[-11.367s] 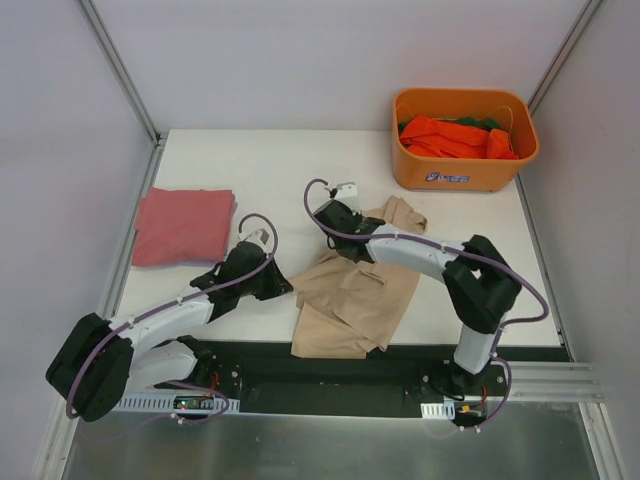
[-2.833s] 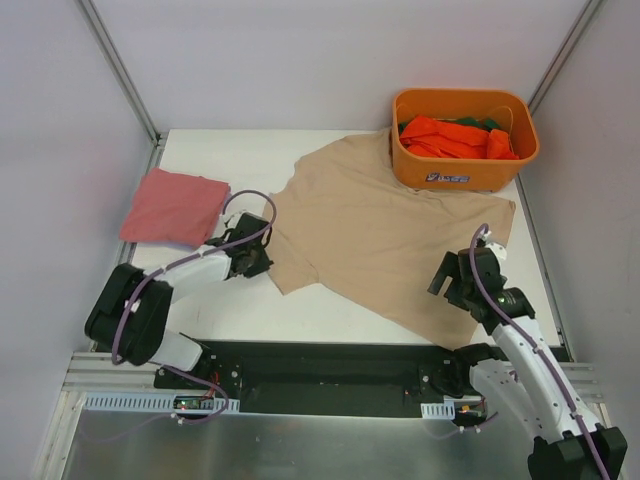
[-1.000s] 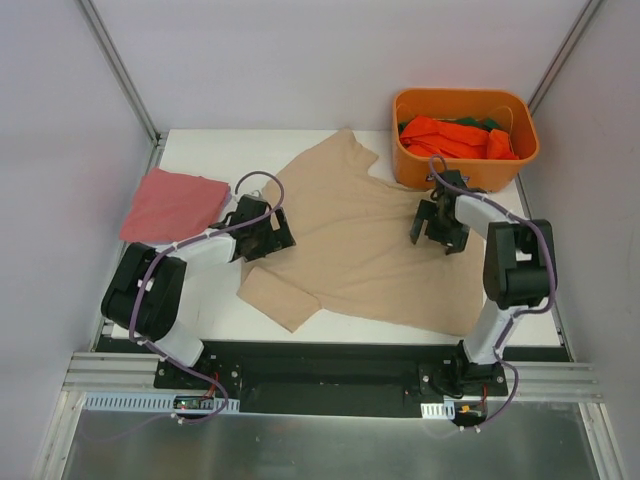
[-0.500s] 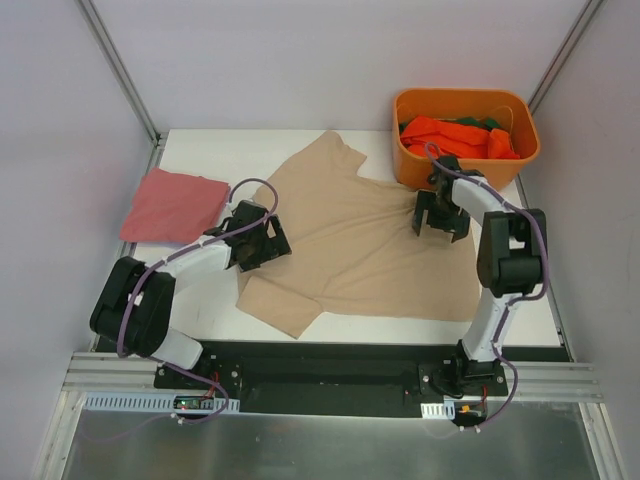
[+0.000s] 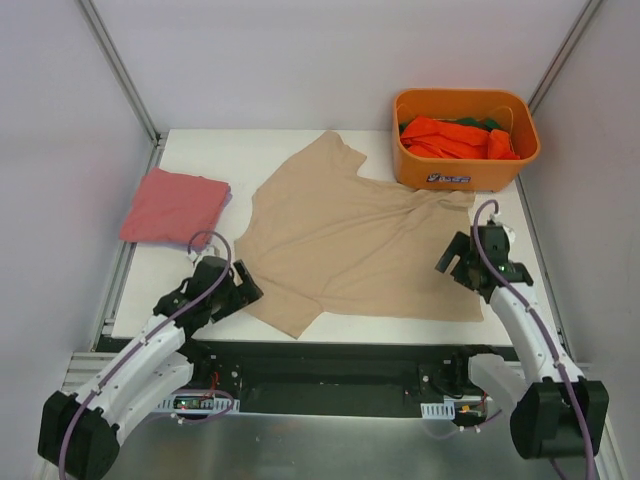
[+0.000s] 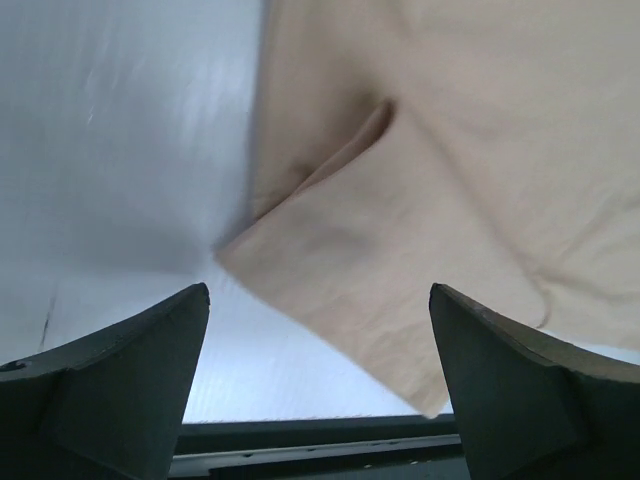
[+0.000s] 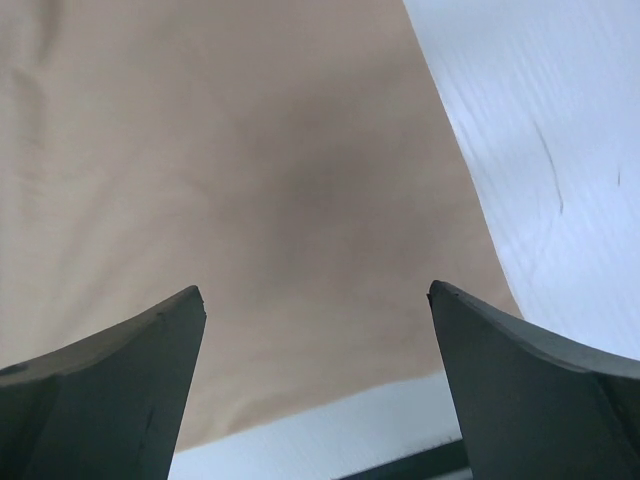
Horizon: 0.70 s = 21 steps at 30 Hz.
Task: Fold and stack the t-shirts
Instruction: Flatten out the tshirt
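Since the beige t-shirt lies spread flat mid-table, probably so that its edges can be lifted for folding, each tool hangs by a lower corner: the left gripper near the sleeve, the right gripper at the hem. The wrist views show both sets of jaws spread wide and empty. Only the overhead view shows the folded pinkish-red t-shirt at upper left and the orange bin at upper right.

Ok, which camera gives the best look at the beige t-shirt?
The top external view: the beige t-shirt lies spread flat there, with most of its outline visible. The left wrist view shows only one sleeve and the cloth next to it. The right wrist view shows only a plain corner of the shirt.
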### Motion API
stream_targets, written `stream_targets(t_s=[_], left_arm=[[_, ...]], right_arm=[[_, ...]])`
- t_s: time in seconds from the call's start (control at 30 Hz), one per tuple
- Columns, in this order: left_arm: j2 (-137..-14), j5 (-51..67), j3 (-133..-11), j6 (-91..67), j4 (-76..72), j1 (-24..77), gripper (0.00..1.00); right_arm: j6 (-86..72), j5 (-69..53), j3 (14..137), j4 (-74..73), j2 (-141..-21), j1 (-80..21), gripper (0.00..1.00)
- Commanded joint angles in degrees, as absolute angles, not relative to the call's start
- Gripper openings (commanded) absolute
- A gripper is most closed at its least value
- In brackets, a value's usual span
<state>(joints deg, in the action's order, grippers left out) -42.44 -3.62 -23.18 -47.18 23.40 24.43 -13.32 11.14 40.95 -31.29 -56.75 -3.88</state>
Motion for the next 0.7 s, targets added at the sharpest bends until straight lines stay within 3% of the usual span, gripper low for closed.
stream_targets(t_s=[0.0, 0.13, 0.57, 0.67], left_arm=[[-35.61, -1.41, -16.18, -55.09, 29.80, 24.78, 0.84], [-31.91, -3.33, -13.54, -57.73, 29.62, 24.79, 0.68], [-41.22, 3.33, -12.66, -57.57, 17.06, 25.66, 0.38], [-41.75, 4.74, -12.39, -57.83, 15.38, 25.84, 0.21]], right_arm=[[-20.21, 11.52, 32.71, -28.83, -48.18, -3.34, 0.97], [-21.18, 11.60, 29.27, -27.42, -42.99, -3.25, 0.97], [-20.74, 10.11, 28.30, -27.33, -45.17, -3.16, 0.97], [-20.57, 9.84, 28.39, -27.51, -45.53, -2.99, 0.97]])
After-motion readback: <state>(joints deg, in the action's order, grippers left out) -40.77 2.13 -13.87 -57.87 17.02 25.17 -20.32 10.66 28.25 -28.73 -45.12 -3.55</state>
